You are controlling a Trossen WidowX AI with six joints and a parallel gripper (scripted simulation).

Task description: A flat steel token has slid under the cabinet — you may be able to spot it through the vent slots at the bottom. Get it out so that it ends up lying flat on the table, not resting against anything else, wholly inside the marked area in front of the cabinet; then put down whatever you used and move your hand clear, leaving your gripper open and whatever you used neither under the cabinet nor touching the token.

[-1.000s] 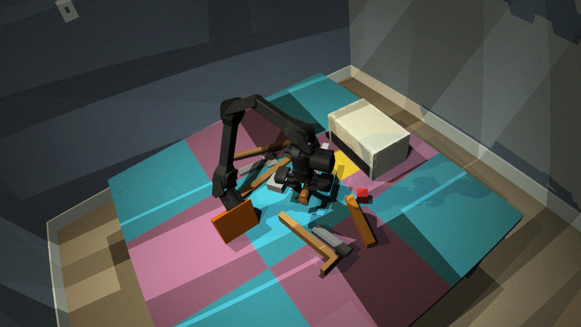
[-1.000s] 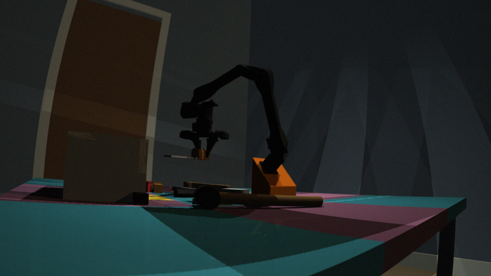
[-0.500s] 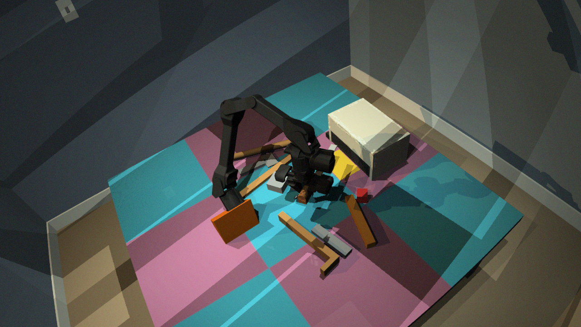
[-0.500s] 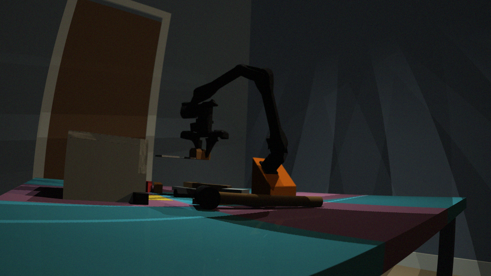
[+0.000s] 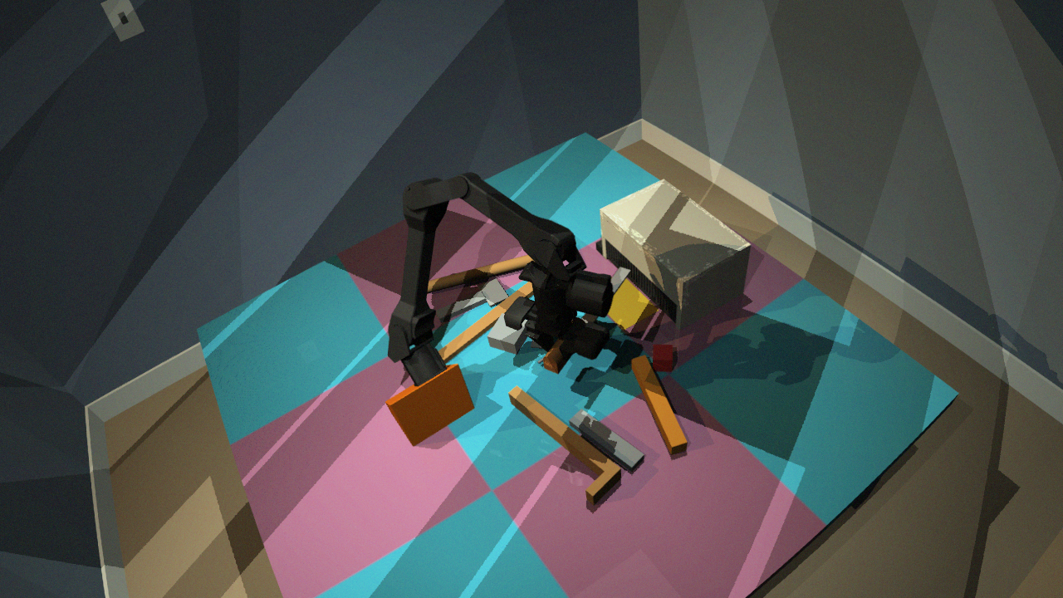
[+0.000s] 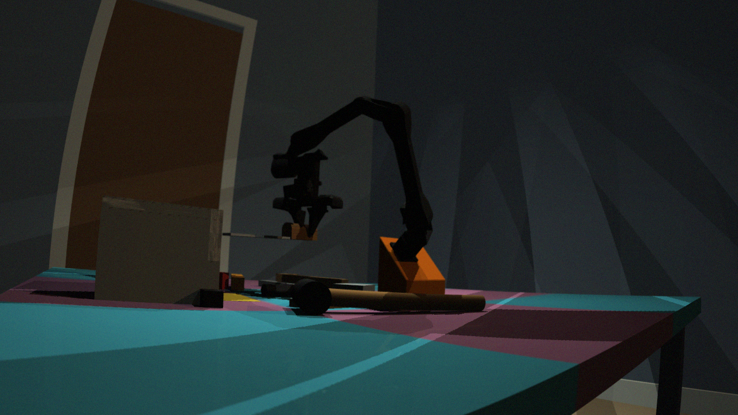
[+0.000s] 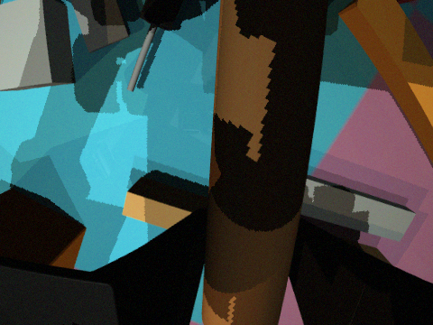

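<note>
My gripper [image 5: 555, 345] [image 6: 304, 231] [image 7: 244, 221] is shut on a tool with a thick brown handle [image 5: 552, 362] [image 6: 298, 231] [image 7: 253, 244]. Its thin flat grey blade [image 6: 251, 236] points toward the cabinet, and the tool is held level, well above the table. The cream cabinet [image 5: 694, 230] [image 6: 157, 252] has dark vent slots along its front bottom. The yellow marked area [image 5: 630, 306] [image 6: 241, 297] lies before it, partly under the tool in the top view. The steel token cannot be made out in any view.
A red cube [image 5: 663, 356] [image 6: 224, 281] and an orange bar [image 5: 658, 405] lie right of the marked area. An L-shaped wooden piece [image 5: 553, 424] [image 7: 155, 212] and a grey bar [image 5: 620, 446] [image 7: 383, 217] lie nearer the front. A round rod [image 6: 392, 300] with a black end and a black block [image 6: 211, 298] lie opposite.
</note>
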